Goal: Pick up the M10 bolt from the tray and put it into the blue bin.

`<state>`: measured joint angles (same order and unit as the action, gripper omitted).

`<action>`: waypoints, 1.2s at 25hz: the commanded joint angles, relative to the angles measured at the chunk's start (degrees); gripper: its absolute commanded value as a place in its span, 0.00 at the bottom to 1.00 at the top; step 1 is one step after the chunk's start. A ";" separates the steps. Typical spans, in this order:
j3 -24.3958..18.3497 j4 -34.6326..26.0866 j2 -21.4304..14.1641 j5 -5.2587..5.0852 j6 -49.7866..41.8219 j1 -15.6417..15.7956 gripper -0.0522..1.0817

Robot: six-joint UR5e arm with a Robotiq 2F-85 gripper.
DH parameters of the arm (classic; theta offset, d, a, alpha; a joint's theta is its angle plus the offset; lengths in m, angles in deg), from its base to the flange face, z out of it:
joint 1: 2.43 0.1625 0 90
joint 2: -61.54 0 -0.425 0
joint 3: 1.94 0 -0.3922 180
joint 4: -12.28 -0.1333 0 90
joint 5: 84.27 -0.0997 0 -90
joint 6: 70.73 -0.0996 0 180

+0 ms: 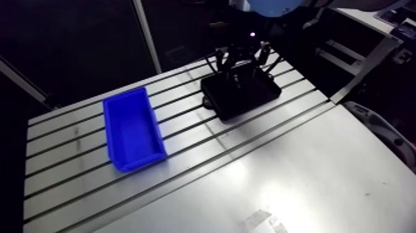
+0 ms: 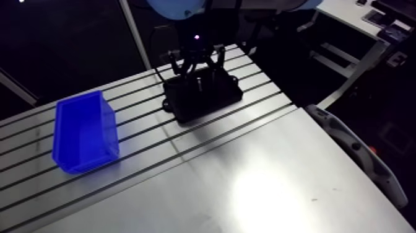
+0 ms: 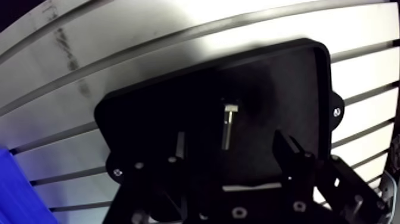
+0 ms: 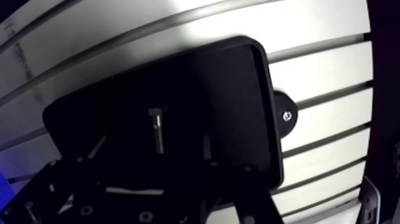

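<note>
Slotted table (image 1: 297, 161) bears a tray (image 3: 297, 77) holding the bolt (image 3: 229, 125), gripper (image 3: 231, 140) spread above the tray, bin (image 1: 133, 130) nearby.

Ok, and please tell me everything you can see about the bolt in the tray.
The bolt is small, silver and looks like metal, with a wider head and a straight shank; its thread is too small to see. It lies flat on the floor of the black tray, near the middle, head pointing away from the gripper. In the wrist view it sits in the gap between the open fingers, and neither finger seems to touch it. Only the tray touches it.
</note>
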<state>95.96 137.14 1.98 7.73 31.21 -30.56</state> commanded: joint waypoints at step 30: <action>0.14 0.26 1.26 -0.19 -0.03 0.00 0.64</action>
<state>96.11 137.40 3.15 7.50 31.18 -30.56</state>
